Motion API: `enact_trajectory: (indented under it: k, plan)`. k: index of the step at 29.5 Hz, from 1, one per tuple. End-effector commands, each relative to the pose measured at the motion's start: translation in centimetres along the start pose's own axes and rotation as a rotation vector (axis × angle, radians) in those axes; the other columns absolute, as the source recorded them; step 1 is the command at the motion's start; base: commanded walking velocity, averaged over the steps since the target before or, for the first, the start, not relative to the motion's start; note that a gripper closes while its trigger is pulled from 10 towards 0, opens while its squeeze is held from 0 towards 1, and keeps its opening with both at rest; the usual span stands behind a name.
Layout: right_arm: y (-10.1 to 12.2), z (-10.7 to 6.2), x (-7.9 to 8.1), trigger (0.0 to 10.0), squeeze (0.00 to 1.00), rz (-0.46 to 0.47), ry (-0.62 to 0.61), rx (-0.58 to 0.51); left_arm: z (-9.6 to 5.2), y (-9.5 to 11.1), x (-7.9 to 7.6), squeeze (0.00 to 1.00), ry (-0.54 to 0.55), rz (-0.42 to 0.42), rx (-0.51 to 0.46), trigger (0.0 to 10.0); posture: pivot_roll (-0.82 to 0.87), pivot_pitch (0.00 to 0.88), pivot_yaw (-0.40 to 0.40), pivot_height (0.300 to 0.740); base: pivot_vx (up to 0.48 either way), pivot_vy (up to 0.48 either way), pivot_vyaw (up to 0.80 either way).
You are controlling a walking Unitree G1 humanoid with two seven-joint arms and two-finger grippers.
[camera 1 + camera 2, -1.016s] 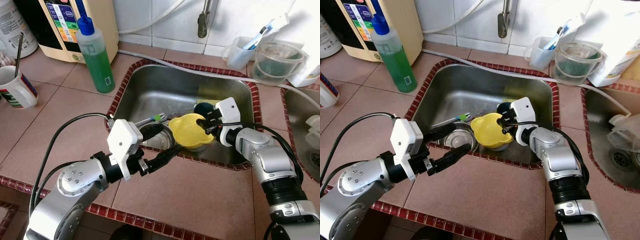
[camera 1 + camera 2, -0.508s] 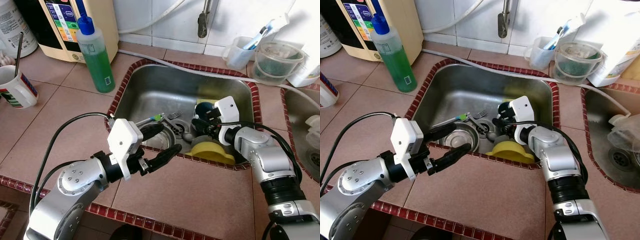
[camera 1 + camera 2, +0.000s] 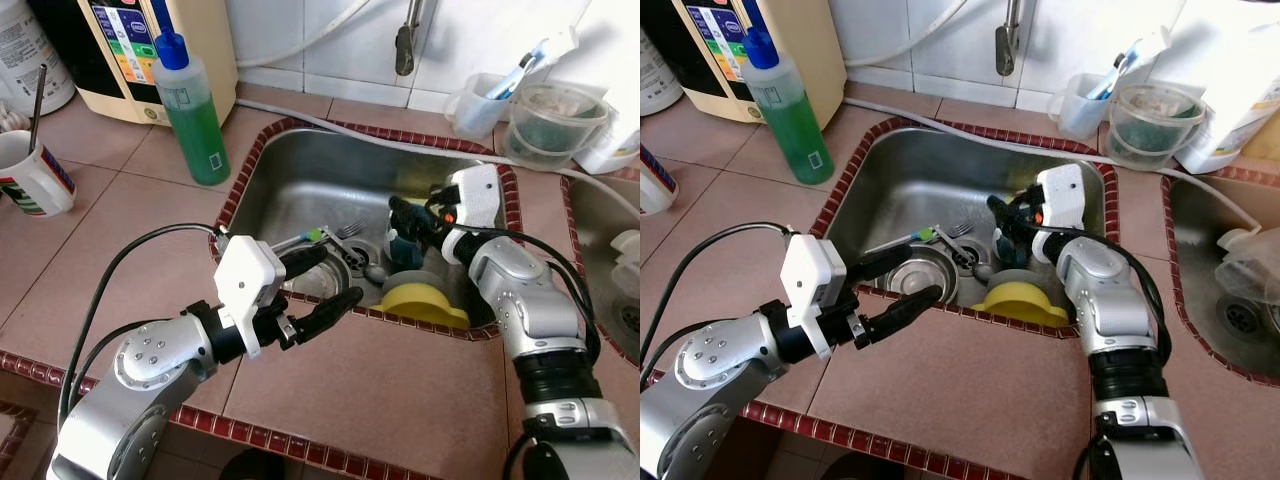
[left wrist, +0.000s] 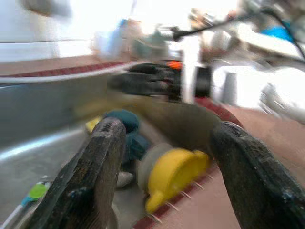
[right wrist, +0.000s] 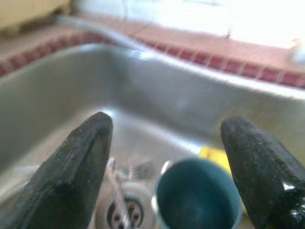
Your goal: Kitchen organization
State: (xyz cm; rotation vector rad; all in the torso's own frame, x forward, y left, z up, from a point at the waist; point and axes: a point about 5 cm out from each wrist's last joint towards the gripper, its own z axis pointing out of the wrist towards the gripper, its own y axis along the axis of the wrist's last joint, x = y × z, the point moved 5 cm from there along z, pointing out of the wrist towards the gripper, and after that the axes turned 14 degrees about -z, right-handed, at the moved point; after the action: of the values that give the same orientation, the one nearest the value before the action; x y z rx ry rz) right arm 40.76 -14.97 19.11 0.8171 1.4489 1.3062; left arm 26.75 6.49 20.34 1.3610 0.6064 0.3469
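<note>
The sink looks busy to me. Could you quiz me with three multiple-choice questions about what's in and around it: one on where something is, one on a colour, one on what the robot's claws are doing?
1. Where does the yellow bowl lie?
A. On the counter by the mug
B. Inside the sink, at its near edge
C. On top of the soap bottle

2. What colour is the liquid in the soap bottle?
A. Green
B. Red
C. Clear

3. How is the right gripper?
A. Shut on the yellow bowl
B. Shut on a fork
C. Open, above the teal cup

Answers: 1 B, the bowl rests against the sink's near wall. 2 A, the bottle shows green under a blue cap. 3 C, its fingers stand wide apart with the cup between and below them.
</note>
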Motion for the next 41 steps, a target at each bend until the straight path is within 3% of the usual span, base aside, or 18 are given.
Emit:
enact_trajectory:
  k: [1,3,7,26,27,28,35,41]
  plan:
    - [0.8,-0.4,-0.7,10.0,1.00,0.013,-0.052,-0.051,-0.2,0.2,1.4,0.00,0.067,-0.027,-0.013,10.0,-0.02,0.221,0.006,0.740,0.000,0.000,0.00]
    - [1.3,-0.9,-1.0,10.0,1.00,0.021,-0.119,-0.105,-0.4,0.5,3.0,0.00,0.148,-0.034,-0.049,10.0,-0.02,0.214,0.007,0.740,0.000,0.000,0.00]
    - [2.3,-2.2,-0.6,10.0,1.00,0.005,-0.184,-0.204,-0.3,0.4,4.1,0.00,0.232,-0.028,-0.072,10.0,-0.02,0.197,0.001,0.740,0.000,0.000,0.00]
    - [2.5,-3.5,2.8,10.0,1.00,-0.001,-0.184,-0.285,-0.8,0.8,8.3,0.00,0.474,-0.051,-0.224,10.0,-0.03,0.091,-0.021,0.740,0.000,0.000,0.00]
    - [2.4,-3.5,3.0,10.0,0.28,0.014,-0.172,-0.285,-0.9,0.9,8.5,0.00,0.475,-0.050,-0.227,10.0,-0.03,0.086,-0.023,0.740,0.000,0.000,0.00]
    - [2.4,-3.5,3.3,10.0,0.00,0.020,-0.167,-0.286,-0.9,1.0,8.6,0.00,0.476,-0.047,-0.230,10.0,-0.03,0.081,-0.023,0.740,0.000,0.000,0.00]
    - [1.6,-3.8,3.8,10.0,0.00,0.026,-0.172,-0.271,-1.0,0.9,8.7,0.00,0.457,-0.028,-0.213,10.0,-0.03,0.073,-0.024,0.740,0.000,0.000,0.00]
    - [1.4,-4.5,4.0,10.0,0.00,-0.002,-0.178,-0.286,-1.4,0.9,8.6,0.00,0.459,-0.017,-0.254,10.0,-0.03,0.072,-0.020,0.740,0.000,0.000,0.00]
